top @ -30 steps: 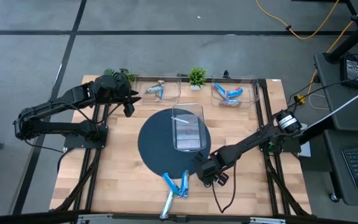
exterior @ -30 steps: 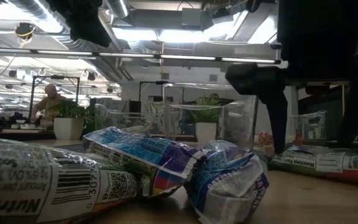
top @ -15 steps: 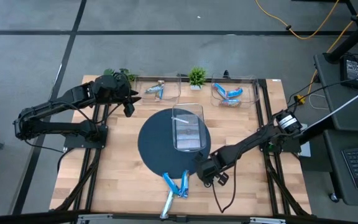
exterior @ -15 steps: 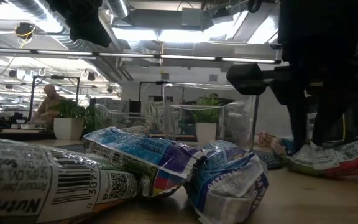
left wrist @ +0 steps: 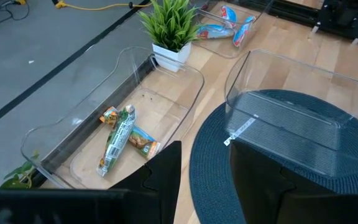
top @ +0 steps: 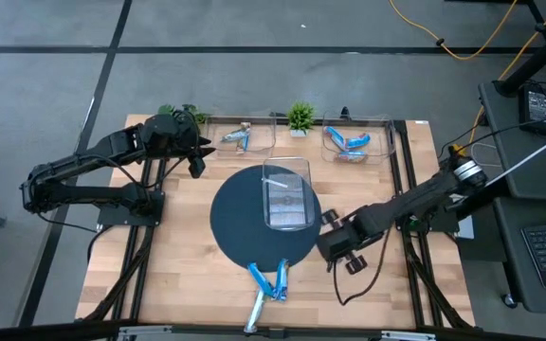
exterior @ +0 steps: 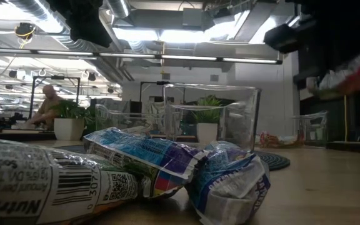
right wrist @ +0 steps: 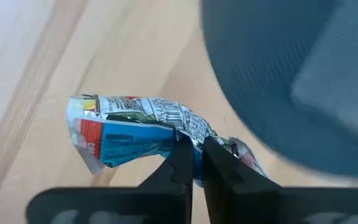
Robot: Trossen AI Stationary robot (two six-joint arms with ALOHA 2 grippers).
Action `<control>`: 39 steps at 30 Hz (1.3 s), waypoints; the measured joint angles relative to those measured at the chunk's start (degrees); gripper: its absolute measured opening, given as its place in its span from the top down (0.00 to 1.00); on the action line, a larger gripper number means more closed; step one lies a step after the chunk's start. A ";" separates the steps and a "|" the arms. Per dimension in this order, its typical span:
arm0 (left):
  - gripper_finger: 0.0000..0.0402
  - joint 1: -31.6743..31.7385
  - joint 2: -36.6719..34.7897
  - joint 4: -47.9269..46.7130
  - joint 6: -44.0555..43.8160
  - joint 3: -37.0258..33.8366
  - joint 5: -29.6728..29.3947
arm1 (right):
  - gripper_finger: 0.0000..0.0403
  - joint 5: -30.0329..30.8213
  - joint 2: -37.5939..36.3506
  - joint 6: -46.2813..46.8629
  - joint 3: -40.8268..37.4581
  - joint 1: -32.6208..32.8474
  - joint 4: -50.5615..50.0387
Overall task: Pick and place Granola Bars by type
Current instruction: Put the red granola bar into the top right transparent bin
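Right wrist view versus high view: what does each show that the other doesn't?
Only the right wrist view: the right gripper shut on a blue-and-red bar, lifted above the wood.

Only the high view: the left gripper waiting at the table's far left, the far bins, left and right, the centre bin, a plant, and three blue bars at the near edge.

Both: the round dark mat and the wooden table.
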 joint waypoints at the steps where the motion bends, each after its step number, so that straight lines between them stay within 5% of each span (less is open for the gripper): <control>1: 0.68 0.00 0.01 0.00 0.01 0.00 -0.01 | 0.95 1.01 -0.89 2.32 -0.02 0.00 -1.04; 8: 0.68 0.00 0.05 0.06 0.04 0.00 -0.11 | 0.96 6.42 -6.15 16.40 -0.02 -1.85 -3.39; 16: 0.68 0.00 0.05 0.15 0.02 0.00 -3.25 | 0.95 5.15 -9.72 22.88 -0.02 -10.18 -7.54; 26: 0.68 -0.02 0.05 0.15 -2.65 0.00 -4.13 | 0.95 1.28 -19.22 10.83 5.45 -31.75 -18.58; 33: 0.68 -0.01 0.05 0.15 -7.96 0.00 -8.05 | 0.95 1.28 -20.13 0.50 16.27 -50.95 -22.36; 39: 0.68 0.00 0.05 0.15 -11.42 0.00 -10.65 | 0.95 1.05 -19.96 -6.85 17.64 -61.31 -21.88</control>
